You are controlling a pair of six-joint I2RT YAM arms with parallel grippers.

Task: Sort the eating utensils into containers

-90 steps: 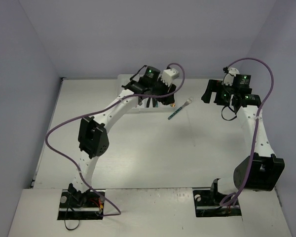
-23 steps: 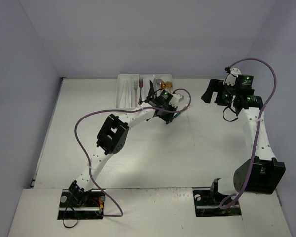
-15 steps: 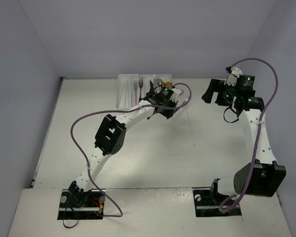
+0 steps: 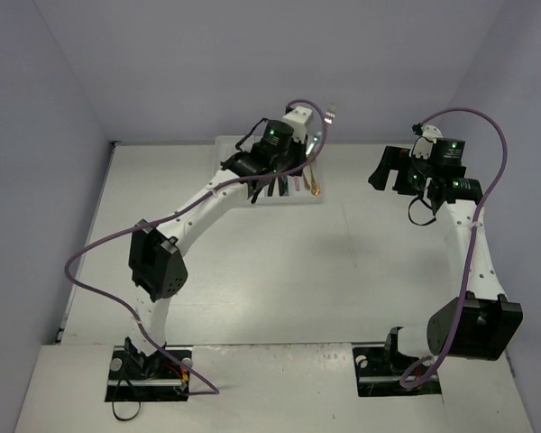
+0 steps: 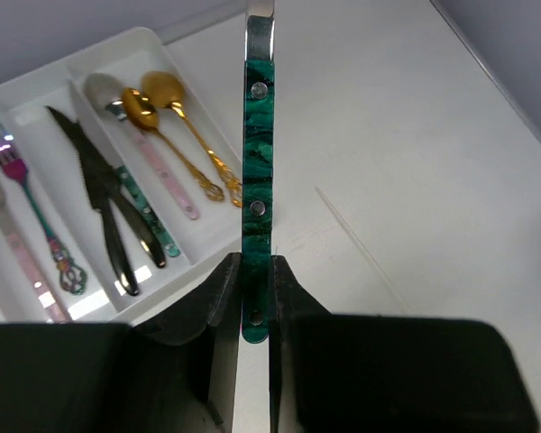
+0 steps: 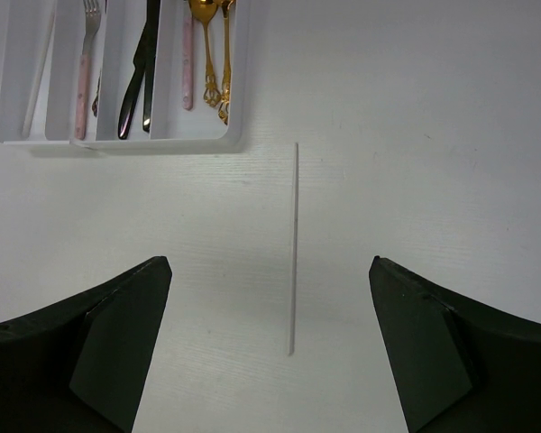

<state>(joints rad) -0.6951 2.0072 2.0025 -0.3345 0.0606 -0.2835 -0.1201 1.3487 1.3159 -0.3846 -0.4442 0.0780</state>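
My left gripper [image 5: 255, 271] is shut on the end of a teal-handled fork [image 5: 256, 162], which points away from the wrist. In the top view the left gripper [image 4: 298, 155] holds the fork [image 4: 318, 135] raised over the right end of the white cutlery tray [image 4: 227, 153]. The tray [image 5: 135, 41] holds two gold spoons [image 5: 185, 126], black knives [image 5: 99, 194], and pink- and teal-handled pieces. My right gripper [image 6: 270, 298] is open and empty above the table, to the right of the tray [image 6: 239, 135] and apart from it.
A thin white chopstick lies on the white table in front of the right gripper. Grey walls close the table at the back and sides. The left arm's purple cable [image 4: 99, 244] loops over the table's left half.
The teal fork lay on the table right of the tray. My left gripper came down on it, closed, and has lifted it back over the tray's right end. The right arm barely moved.
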